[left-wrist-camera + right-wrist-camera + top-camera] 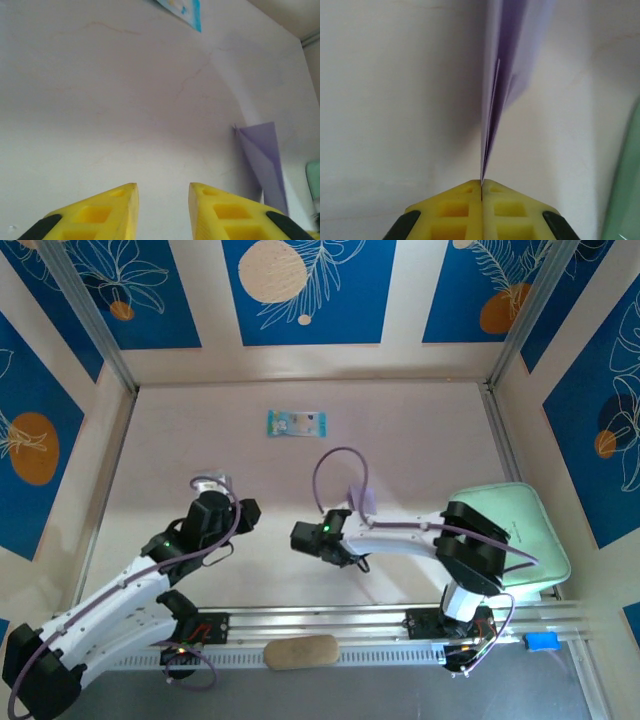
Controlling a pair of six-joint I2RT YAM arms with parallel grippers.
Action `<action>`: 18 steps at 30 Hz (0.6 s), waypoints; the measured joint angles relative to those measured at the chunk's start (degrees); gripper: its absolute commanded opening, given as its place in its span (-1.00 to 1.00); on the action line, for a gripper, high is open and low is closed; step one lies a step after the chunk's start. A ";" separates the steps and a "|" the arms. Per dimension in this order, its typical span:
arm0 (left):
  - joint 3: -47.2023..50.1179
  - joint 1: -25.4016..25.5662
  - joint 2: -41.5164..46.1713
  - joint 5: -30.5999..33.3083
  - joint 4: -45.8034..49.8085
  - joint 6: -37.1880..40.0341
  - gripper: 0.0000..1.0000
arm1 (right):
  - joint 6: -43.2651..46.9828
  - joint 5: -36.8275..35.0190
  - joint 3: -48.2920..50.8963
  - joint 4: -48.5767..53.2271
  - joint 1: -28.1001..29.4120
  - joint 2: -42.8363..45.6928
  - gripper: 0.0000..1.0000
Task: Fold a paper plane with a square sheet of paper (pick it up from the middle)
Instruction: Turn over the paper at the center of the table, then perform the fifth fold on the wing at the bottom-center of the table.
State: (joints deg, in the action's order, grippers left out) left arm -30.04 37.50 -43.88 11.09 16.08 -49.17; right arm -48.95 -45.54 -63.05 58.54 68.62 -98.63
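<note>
A blue-green packet [296,423] lies well apart from the mint-green tray [525,525].

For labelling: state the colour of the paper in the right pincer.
The paper plane is pale lilac; best in right wrist view.

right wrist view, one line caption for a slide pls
Folded lilac paper plane pinched edge-on in the shut right gripper over the table, mint-green tray at right.
</note>
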 measured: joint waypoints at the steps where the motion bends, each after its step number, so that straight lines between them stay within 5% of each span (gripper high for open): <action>1: 0.00 0.00 0.66 0.66 0.44 -0.02 -0.36 | 1.07 1.05 -0.09 -1.36 0.46 -0.57 -0.75; 6: 0.33 -0.15 2.36 2.23 1.73 -0.04 -0.36 | 6.60 10.73 1.68 -12.37 0.72 0.74 -0.35; 10: 1.22 -0.20 0.90 1.14 1.03 -0.46 -0.36 | 8.37 20.04 8.83 -22.10 -2.95 8.83 -0.26; 18: 1.55 -0.24 -7.91 -5.97 -3.74 -1.81 -0.54 | 6.64 41.13 25.79 -41.94 -21.53 24.98 -0.71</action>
State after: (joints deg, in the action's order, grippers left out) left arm -28.49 37.26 -51.79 5.13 12.34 -50.98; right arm -42.30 -4.40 -37.26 16.60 47.09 -73.65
